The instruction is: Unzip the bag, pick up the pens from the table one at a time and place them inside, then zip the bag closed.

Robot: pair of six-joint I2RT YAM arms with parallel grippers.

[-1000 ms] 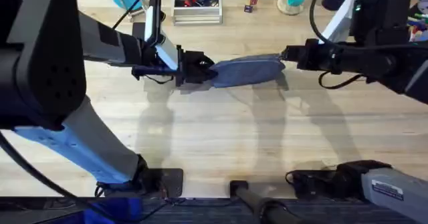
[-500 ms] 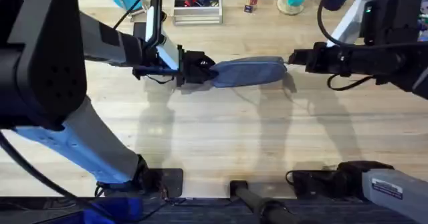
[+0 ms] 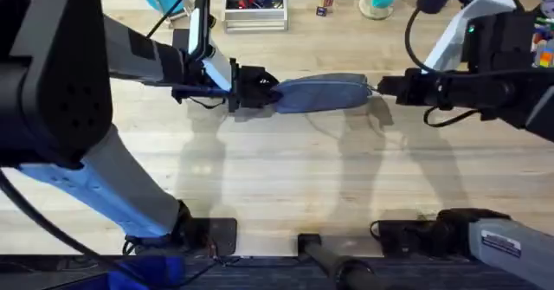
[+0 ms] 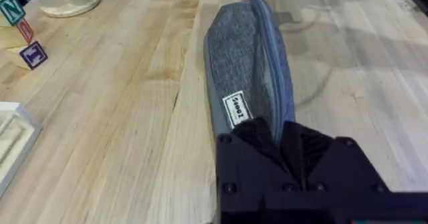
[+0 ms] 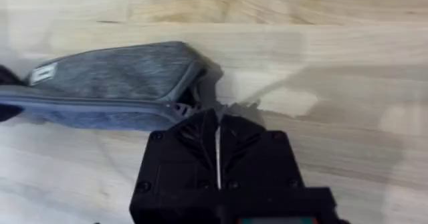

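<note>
Judging by the closed zipper, you're near done: left pincer (image 3: 264,88) clamps the bag (image 3: 322,92), right pincer (image 5: 215,117) pinched narrow at its tab end.

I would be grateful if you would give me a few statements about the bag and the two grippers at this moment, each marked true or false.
1. The left gripper is shut on one end of the bag. True.
2. The bag stands upright on its end. False: it lies lengthwise on the table.
3. The right gripper is at the end of the bag opposite the left gripper. True.
4. The bag's zipper gapes wide open. False: in the left wrist view the zipper line runs closed along the bag.
5. The right gripper's fingers are spread wide apart. False: in the right wrist view they are pressed together, by the bag's end.
</note>
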